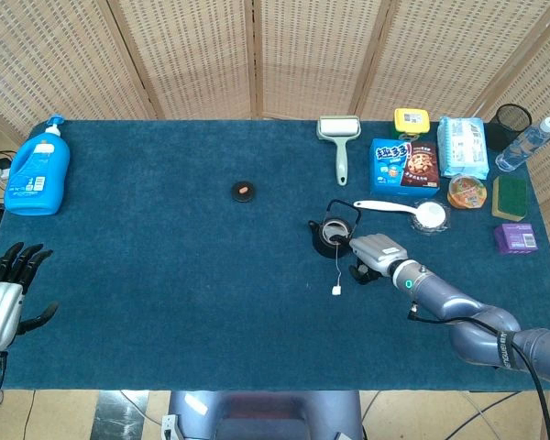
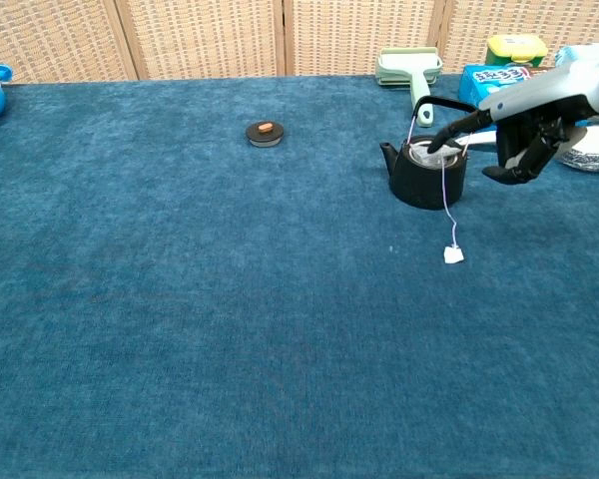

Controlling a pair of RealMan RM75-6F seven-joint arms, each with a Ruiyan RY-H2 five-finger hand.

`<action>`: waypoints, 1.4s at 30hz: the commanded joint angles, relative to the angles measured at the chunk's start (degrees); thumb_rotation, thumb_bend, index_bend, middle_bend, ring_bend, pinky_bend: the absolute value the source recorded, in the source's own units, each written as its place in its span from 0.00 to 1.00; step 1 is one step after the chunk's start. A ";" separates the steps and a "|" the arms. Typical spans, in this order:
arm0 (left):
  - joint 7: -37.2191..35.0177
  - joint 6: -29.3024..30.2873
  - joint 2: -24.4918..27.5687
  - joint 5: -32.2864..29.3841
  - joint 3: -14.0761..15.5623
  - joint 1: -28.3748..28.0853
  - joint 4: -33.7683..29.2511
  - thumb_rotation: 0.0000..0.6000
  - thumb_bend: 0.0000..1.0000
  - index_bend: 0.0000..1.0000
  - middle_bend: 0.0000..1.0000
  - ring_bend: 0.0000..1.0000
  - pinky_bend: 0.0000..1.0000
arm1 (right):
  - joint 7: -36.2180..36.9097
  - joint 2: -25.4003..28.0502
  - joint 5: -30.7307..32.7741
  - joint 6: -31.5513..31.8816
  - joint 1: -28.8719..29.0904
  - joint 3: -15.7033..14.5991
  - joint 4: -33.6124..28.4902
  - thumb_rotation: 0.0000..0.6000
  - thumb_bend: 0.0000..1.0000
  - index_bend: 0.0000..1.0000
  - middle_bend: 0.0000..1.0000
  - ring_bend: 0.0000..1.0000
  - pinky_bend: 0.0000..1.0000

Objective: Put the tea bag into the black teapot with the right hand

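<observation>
The black teapot [image 1: 333,236] [image 2: 427,178] stands lidless, right of the table's middle. The tea bag [image 2: 434,157] lies inside its mouth. Its string hangs over the front wall down to the white tag [image 1: 335,291] [image 2: 452,255] on the cloth. My right hand [image 1: 374,252] [image 2: 529,125] is just right of the pot. One finger reaches out to the pot's mouth and touches the tea bag there, while the others hang bent beside the pot, holding nothing. My left hand [image 1: 5,293] is at the table's near left corner, fingers spread and empty.
The teapot's lid [image 1: 244,191] [image 2: 266,132] lies on the cloth to the left. Behind the pot are a lint roller [image 1: 338,137], a blue cookie box [image 1: 404,165] and a white scoop [image 1: 412,213]. A blue detergent bottle [image 1: 38,172] stands far left.
</observation>
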 commanded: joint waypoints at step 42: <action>-1.82 1.34 -0.06 0.10 0.37 1.03 0.98 1.00 0.29 0.14 0.12 0.03 0.14 | -5.45 2.41 9.97 13.39 6.12 -6.56 -6.92 1.00 0.66 0.03 1.00 1.00 1.00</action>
